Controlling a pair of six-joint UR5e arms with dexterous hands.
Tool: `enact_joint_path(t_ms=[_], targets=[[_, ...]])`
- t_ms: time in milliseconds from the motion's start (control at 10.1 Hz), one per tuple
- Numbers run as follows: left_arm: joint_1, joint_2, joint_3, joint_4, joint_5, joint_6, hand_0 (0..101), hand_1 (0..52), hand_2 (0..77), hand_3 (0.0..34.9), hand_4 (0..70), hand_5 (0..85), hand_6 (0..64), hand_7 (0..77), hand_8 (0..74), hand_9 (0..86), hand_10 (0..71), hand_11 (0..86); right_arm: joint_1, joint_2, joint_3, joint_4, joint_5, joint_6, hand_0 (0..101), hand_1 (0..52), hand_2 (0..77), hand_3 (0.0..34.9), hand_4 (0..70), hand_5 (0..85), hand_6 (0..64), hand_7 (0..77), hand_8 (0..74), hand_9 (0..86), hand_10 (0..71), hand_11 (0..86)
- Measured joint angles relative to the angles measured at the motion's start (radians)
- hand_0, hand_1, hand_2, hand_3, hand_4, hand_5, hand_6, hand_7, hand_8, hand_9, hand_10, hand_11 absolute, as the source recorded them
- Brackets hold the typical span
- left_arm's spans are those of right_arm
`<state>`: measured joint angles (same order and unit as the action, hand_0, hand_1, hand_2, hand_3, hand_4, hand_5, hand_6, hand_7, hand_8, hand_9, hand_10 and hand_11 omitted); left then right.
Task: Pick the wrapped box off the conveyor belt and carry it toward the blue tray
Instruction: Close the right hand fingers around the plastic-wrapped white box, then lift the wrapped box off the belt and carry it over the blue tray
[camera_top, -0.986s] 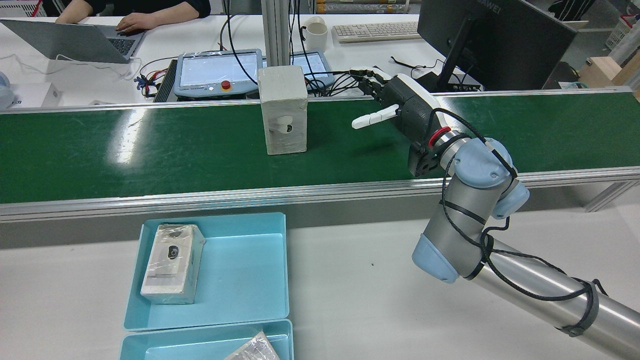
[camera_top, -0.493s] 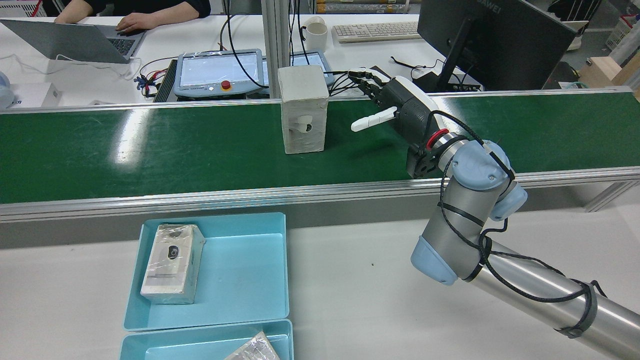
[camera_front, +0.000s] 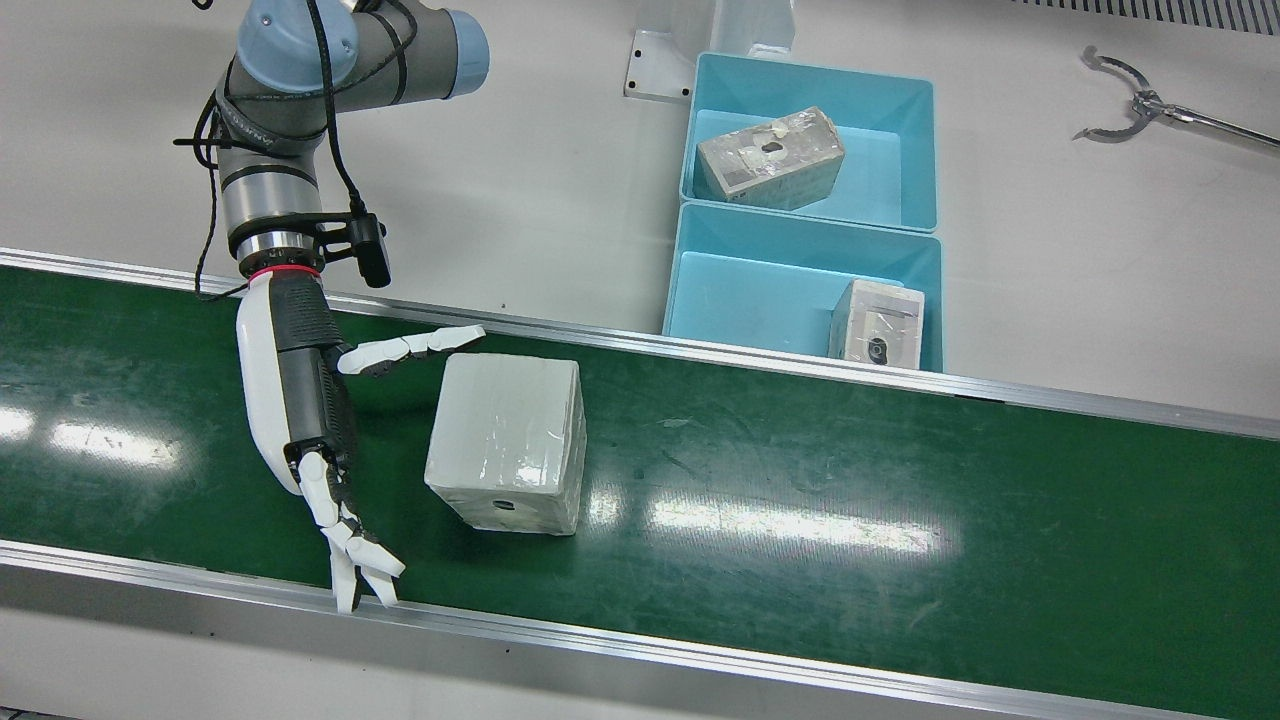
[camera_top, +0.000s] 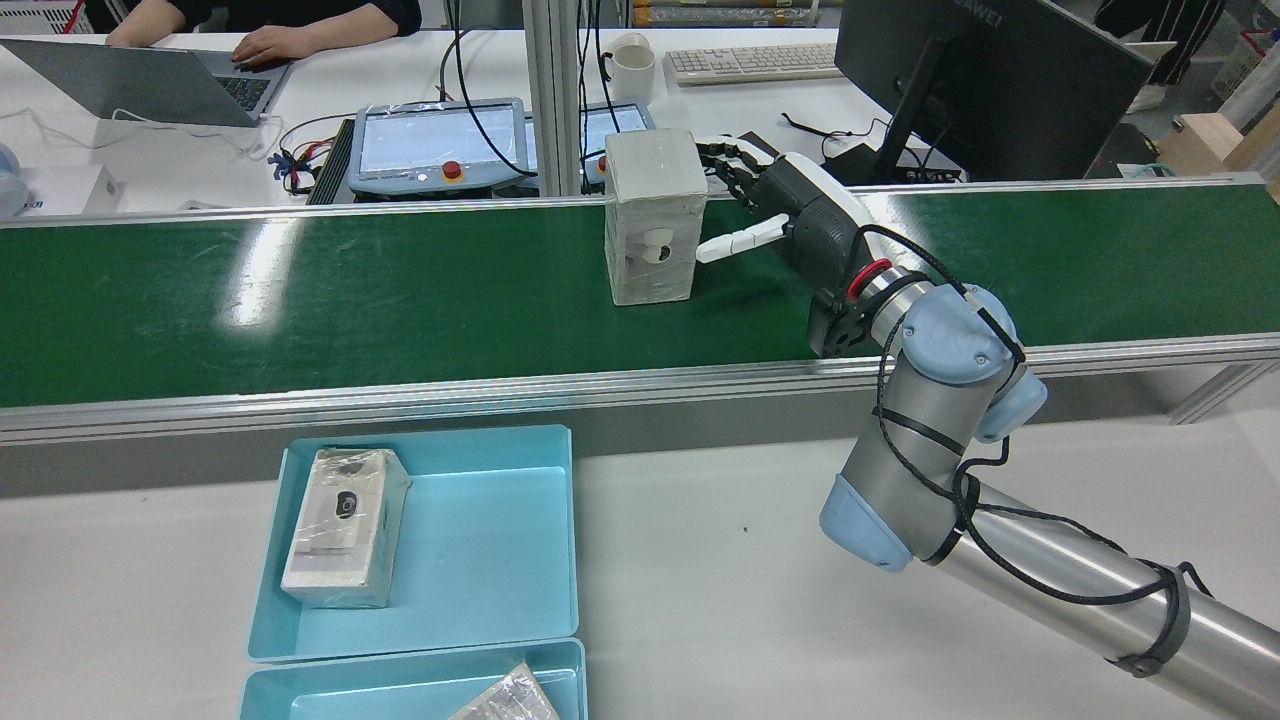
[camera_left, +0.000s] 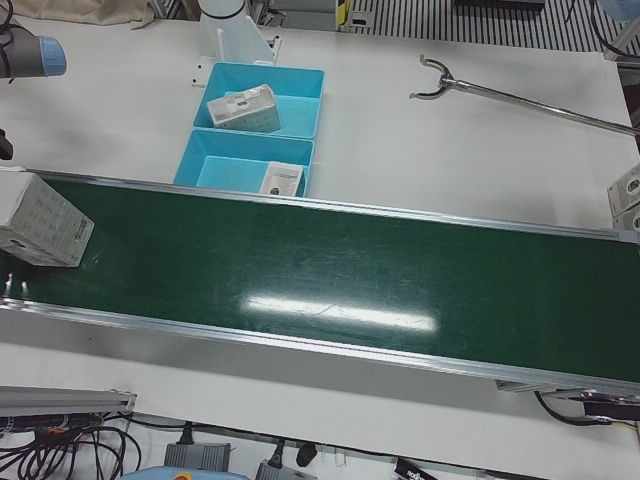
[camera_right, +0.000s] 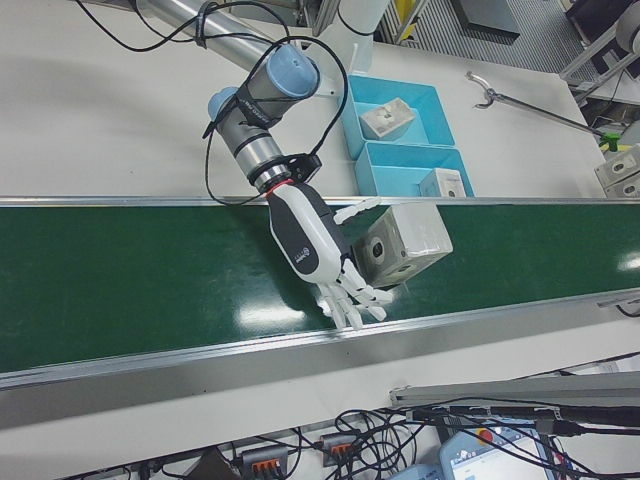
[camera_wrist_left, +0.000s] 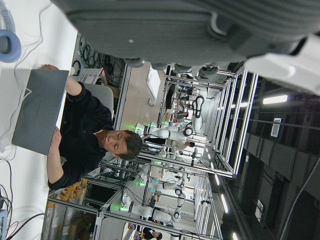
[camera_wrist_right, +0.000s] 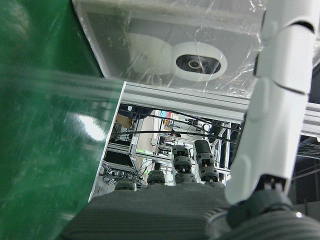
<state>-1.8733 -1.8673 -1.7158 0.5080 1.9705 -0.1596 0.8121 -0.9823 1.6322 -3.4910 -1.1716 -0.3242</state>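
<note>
Rear view shows that the wrapped box (camera_top: 655, 214), upright on the conveyor belt (camera_top: 300, 300), has been carried by it toward 3 o'clock over the last second. It is now met by the right hand (camera_top: 790, 215), whose fingers are spread, one finger just beside its near face and nothing gripped. Closure looks due next; the blue tray (camera_top: 480, 540) lies well apart at 7 o'clock, and the left hand is open and empty.

Bright, even overhead light on my feeds. Glare streaks across the belt (camera_front: 800, 520) and the box (camera_front: 507, 440) wrap. Right hand view blurs close up; shadows soft.
</note>
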Motion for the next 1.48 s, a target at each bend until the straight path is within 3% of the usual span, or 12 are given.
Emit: enact_joint_path(t_ms=[493, 592, 690, 789, 887, 986, 1085, 1183, 1282, 1380, 1479], targets=[[0.000, 0.000, 0.000, 0.000, 0.000, 0.000, 0, 0.0, 0.5, 0.0, 0.0, 0.5, 0.0, 0.5, 0.5, 0.5, 0.0, 0.5, -0.002, -0.001, -0.005, 0.010, 0.010, 0.004, 46, 10.9, 9.3, 6.0, 2.2, 24.0, 3.8, 2.2, 1.6, 1.6, 0.0, 1.6], [0.000, 0.000, 0.000, 0.000, 0.000, 0.000, 0, 0.0, 0.5, 0.0, 0.0, 0.5, 0.0, 0.5, 0.5, 0.5, 0.0, 0.5, -0.005, -0.001, -0.007, 0.010, 0.018, 0.006, 46, 12.0, 11.4, 3.0, 3.8, 26.7, 7.1, 6.0, 1.6, 1.6, 0.0, 1.6], [0.000, 0.000, 0.000, 0.000, 0.000, 0.000, 0, 0.0, 0.5, 0.0, 0.0, 1.1, 0.0, 0.0, 0.5, 0.0, 0.5, 0.5, -0.008, -0.001, -0.010, 0.011, 0.026, 0.007, 46, 12.0, 11.4, 3.0, 3.8, 26.7, 7.1, 6.0, 1.6, 1.6, 0.0, 1.6], [0.000, 0.000, 0.000, 0.000, 0.000, 0.000, 0, 0.0, 0.5, 0.0, 0.0, 1.1, 0.0, 0.0, 0.5, 0.0, 0.5, 0.5, -0.011, 0.000, -0.013, 0.011, 0.032, 0.008, 46, 13.6, 15.3, 0.0, 8.2, 34.9, 13.6, 10.9, 3.3, 1.6, 5.4, 1.6], [0.000, 0.000, 0.000, 0.000, 0.000, 0.000, 0, 0.0, 0.5, 0.0, 0.0, 1.1, 0.0, 0.0, 0.5, 0.0, 0.5, 0.5, -0.011, 0.000, -0.016, 0.011, 0.035, 0.009, 46, 6.0, 27.8, 0.0, 18.5, 48.5, 27.8, 26.7, 22.9, 18.0, 21.8, 14.2], [0.000, 0.000, 0.000, 0.000, 0.000, 0.000, 0, 0.0, 0.5, 0.0, 0.0, 1.1, 0.0, 0.5, 0.5, 0.0, 0.5, 0.5, -0.011, 0.000, -0.017, 0.011, 0.040, 0.011, 46, 6.0, 27.8, 0.0, 18.5, 48.5, 27.8, 26.7, 22.9, 18.0, 21.8, 14.2], [0.000, 0.000, 0.000, 0.000, 0.000, 0.000, 0, 0.0, 0.5, 0.0, 0.0, 1.1, 0.0, 0.5, 0.5, 0.0, 0.5, 0.5, -0.007, 0.000, -0.011, 0.011, 0.045, 0.011, 47, 2.7, 31.6, 0.0, 15.3, 68.2, 35.5, 32.7, 40.4, 36.0, 35.5, 33.3], [0.000, 0.000, 0.000, 0.000, 0.000, 0.000, 0, 0.0, 0.5, 0.0, 0.0, 0.5, 0.0, 0.5, 0.5, 0.0, 0.5, 0.5, 0.002, -0.002, 0.009, 0.010, 0.048, 0.009, 47, 2.7, 31.6, 0.0, 15.3, 68.2, 35.5, 32.7, 40.4, 36.0, 35.5, 33.3], [0.000, 0.000, 0.000, 0.000, 0.000, 0.000, 0, 0.0, 0.5, 0.0, 0.0, 1.1, 0.0, 0.5, 0.5, 0.5, 0.5, 0.5, 0.008, -0.006, 0.039, 0.010, 0.048, -0.001, 46, 2.2, 32.2, 0.0, 14.7, 70.4, 38.2, 35.5, 48.0, 43.1, 44.2, 43.1], [0.000, 0.000, 0.000, 0.000, 0.000, 0.000, 0, 0.0, 0.5, 0.0, 0.0, 1.1, 0.0, 0.5, 0.5, 0.5, 0.5, 0.5, 0.011, -0.010, 0.084, 0.009, 0.048, -0.029, 45, 2.2, 33.8, 0.0, 9.3, 70.9, 42.0, 42.0, 54.0, 48.5, 44.2, 55.1], [0.000, 0.000, 0.000, 0.000, 0.000, 0.000, 0, 0.0, 0.5, 0.0, 0.0, 1.1, 0.0, 0.5, 0.5, 0.0, 0.5, 0.5, 0.011, -0.013, 0.135, 0.008, 0.048, -0.072, 46, 1.6, 35.5, 0.0, 9.3, 69.8, 42.0, 42.0, 53.5, 55.6, 43.1, 62.2]])
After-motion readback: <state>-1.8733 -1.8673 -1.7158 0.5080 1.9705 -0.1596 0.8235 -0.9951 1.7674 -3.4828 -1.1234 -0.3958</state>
